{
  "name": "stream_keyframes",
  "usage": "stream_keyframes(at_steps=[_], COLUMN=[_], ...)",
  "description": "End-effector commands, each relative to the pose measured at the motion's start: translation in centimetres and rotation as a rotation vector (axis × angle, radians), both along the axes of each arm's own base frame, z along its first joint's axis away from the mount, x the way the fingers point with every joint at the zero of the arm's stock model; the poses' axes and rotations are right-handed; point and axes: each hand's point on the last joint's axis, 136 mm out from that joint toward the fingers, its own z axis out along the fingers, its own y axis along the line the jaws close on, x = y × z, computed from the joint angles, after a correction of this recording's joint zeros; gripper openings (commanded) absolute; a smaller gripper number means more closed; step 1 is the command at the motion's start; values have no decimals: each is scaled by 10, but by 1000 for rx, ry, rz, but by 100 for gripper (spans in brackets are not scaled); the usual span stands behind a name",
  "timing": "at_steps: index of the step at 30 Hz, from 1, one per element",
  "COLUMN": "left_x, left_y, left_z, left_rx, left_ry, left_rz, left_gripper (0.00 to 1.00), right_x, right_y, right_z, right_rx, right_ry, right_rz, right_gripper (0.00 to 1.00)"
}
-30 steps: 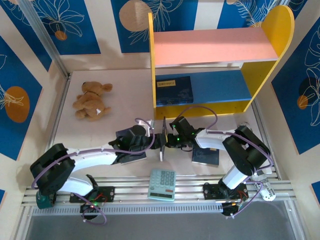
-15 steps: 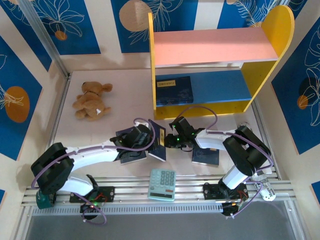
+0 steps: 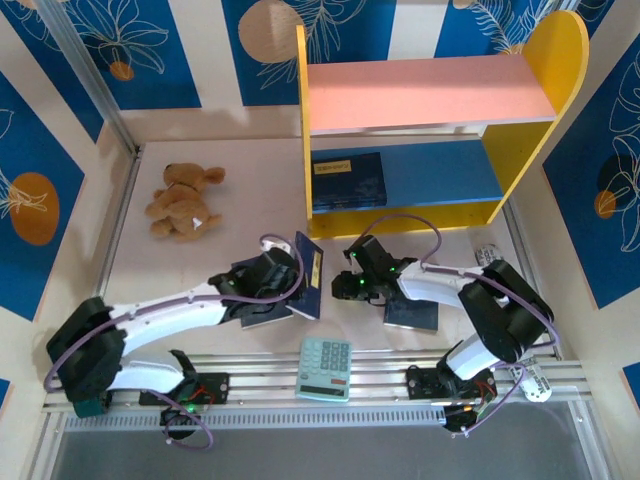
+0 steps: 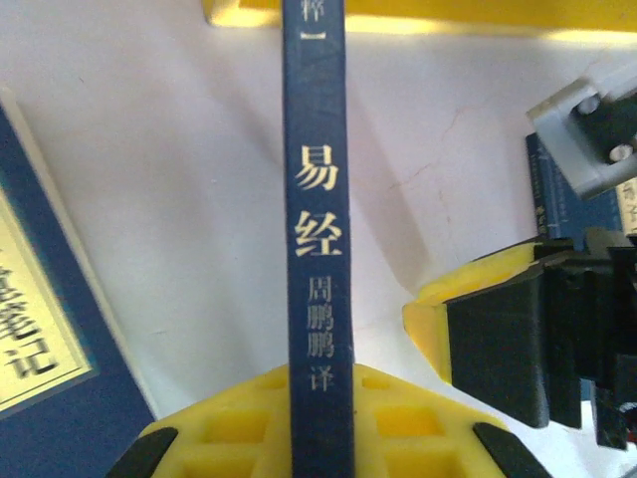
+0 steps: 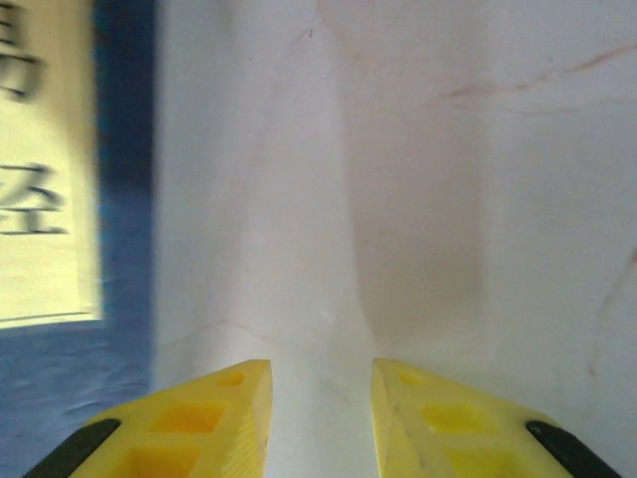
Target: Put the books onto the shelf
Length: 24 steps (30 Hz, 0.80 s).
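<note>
- Four navy books are in view, thin and rectangular, each with a small yellow label where the cover shows.
- Held book (image 3: 308,278) — it stands on edge, tilted, near the middle of the tabletop (image 3: 230,235), in front of the left side panel of the shelf (image 3: 430,95). Its labelled cover faces right.
- Its spine carries gold writing: 易经 in large characters, then 周鹏鹏 译 smaller below.
- Left gripper (image 4: 318,383) pinches this book low on the spine, a yellow finger pressed to each cover.
- Right gripper (image 5: 320,373) has its jaws spread with nothing between them, over bare tabletop. It sits just right of the held book, with a gap between the two in the top view.
- From the right wrist, a navy cover with a yellow label stands left of the fingers; the writing is blurred.
- Shelf book (image 3: 348,180) — it lies flat at the left end of the blue lower board. Its label is too small to read.
- Left book (image 4: 40,349) lies flat under the left arm, toward the near edge. Its label ends in 记.
- Right book (image 3: 412,315) lies flat under the right arm, toward the near edge.
</note>
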Motion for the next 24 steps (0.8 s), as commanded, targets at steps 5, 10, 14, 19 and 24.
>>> stream_keyframes(at_steps=[5,10,14,19,24], left_x=[1,1,4,5,3], left_y=[56,95,106,92,78], left_z=[85,152,228,322,391], left_rx=[-10,-104,-179,-246,-340], left_ry=[-224,-403,-575,-729,-839], left_rz=[135,268,300,234,182], left_gripper=[0,0,0,0,0], right_x=[-1,-6,-7,-18,-36], right_y=[9,26,40,47,41], right_z=[57,104,163,258,344], right_rx=[77,117,203,353,473], right_ry=[-82,-186,-287,-445,-564], right_rz=[21,46,69,107,167], right_gripper=[35,36,37,39,41])
